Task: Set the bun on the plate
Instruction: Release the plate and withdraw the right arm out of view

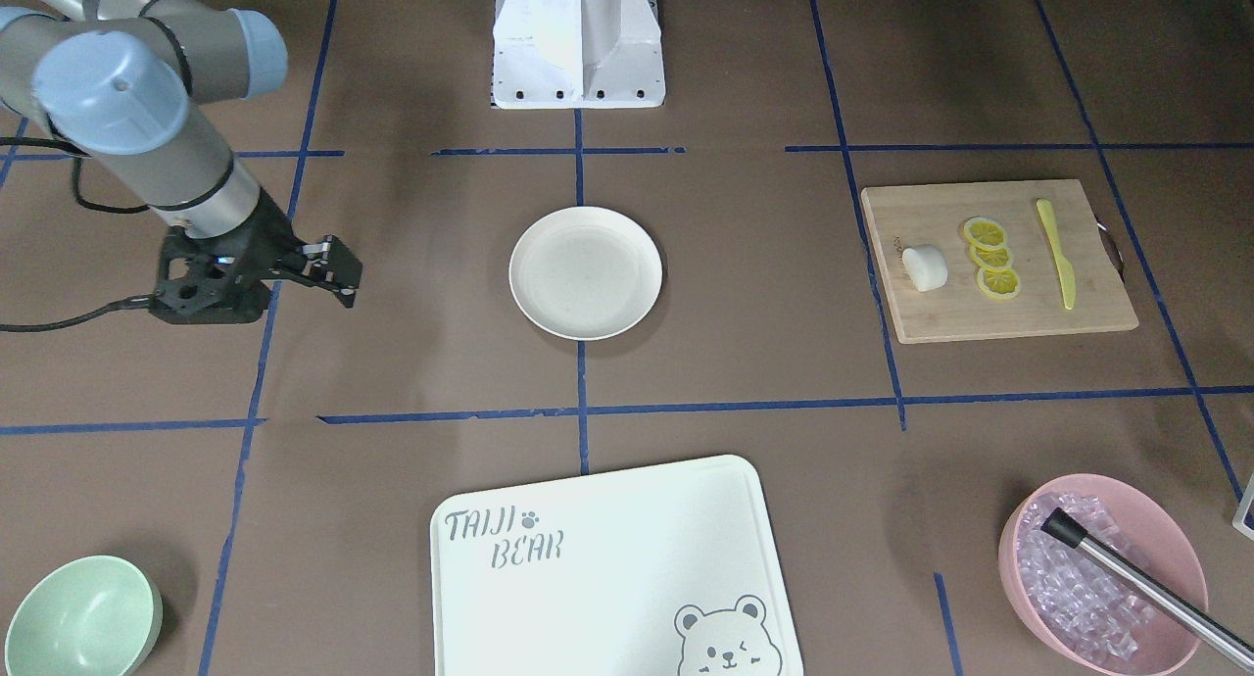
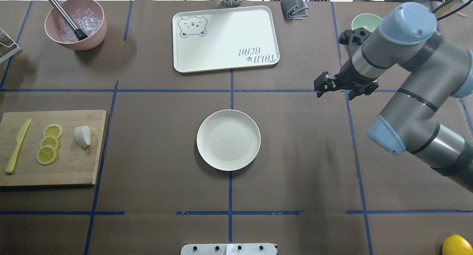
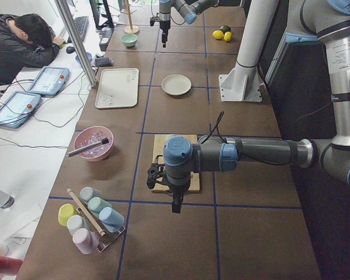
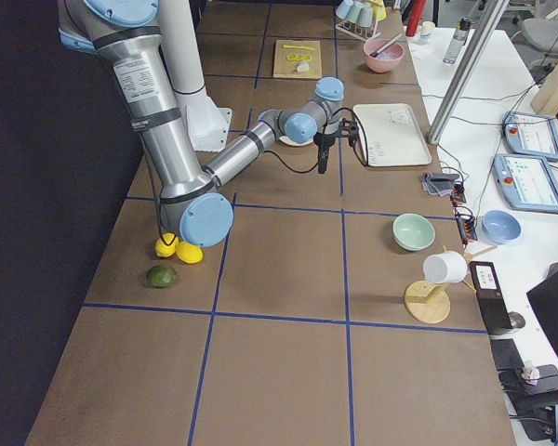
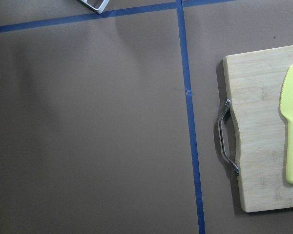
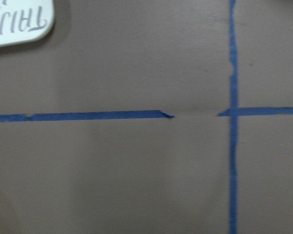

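The white bun lies on a wooden cutting board, beside three lemon slices. At the table's centre sits the round cream plate, with nothing on it. My right gripper hangs over bare table well to the plate's side, fingers wide open, holding nothing. Only the exterior left view shows my left gripper. It hangs over the table just off the board's outer end, and I cannot tell its state. The left wrist view shows the board's handle end, not the bun.
A yellow knife lies on the board's outer side. A bear-printed white board, a pink bowl of ice with a metal tool and a mint-green bowl line the far edge. A lemon lies near the robot.
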